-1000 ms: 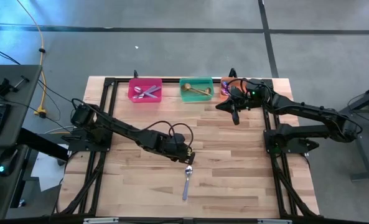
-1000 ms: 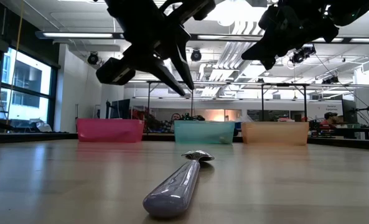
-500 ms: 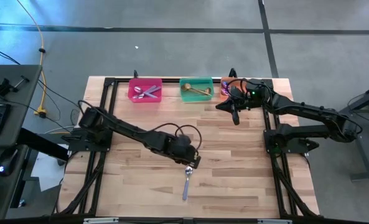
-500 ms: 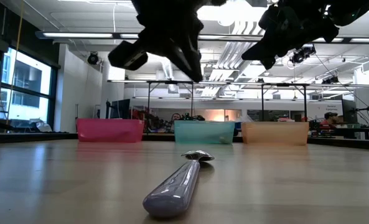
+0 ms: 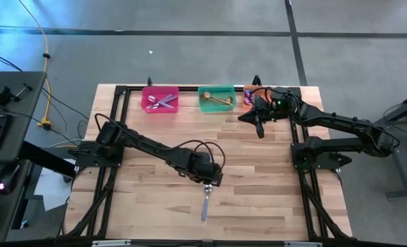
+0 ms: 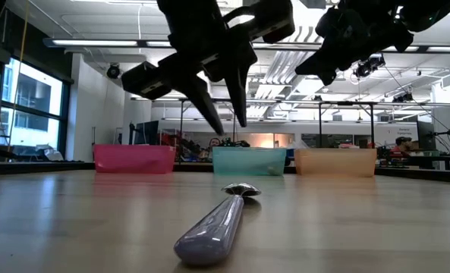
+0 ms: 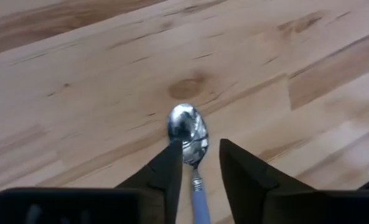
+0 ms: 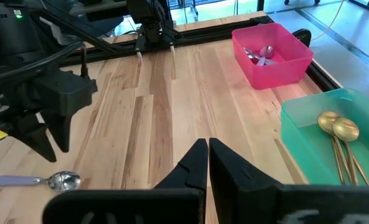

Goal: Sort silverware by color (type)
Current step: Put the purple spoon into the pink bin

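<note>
- One spoon [image 5: 205, 201] left loose on the wooden table [image 5: 258, 192], near the front middle: shiny bowl toward the bins, pale lavender handle toward the front edge; handle cut off by the frame edge in the left wrist view [image 7: 189, 138].
- Left gripper [image 5: 210, 178] hanging right over the spoon's bowl, fingers [image 7: 165, 175] spread to either side of the neck, not touching the table in the low view [image 6: 223, 114].
- Right gripper [image 5: 258, 125] raised beside the orange bin [image 5: 246, 90], fingers [image 8: 196, 163] pressed together, holding nothing.
- Orange bin mostly covered by the right arm from above; contents impossible to make out.
- Pink bin [image 5: 160, 99] with a few silver-lavender spoons [image 5: 163, 102], exact count unclear.
- Green bin [image 5: 217, 99] with gold spoons [image 8: 338, 134], two bowls visible, handles cut off at the frame edge in the right wrist view.
</note>
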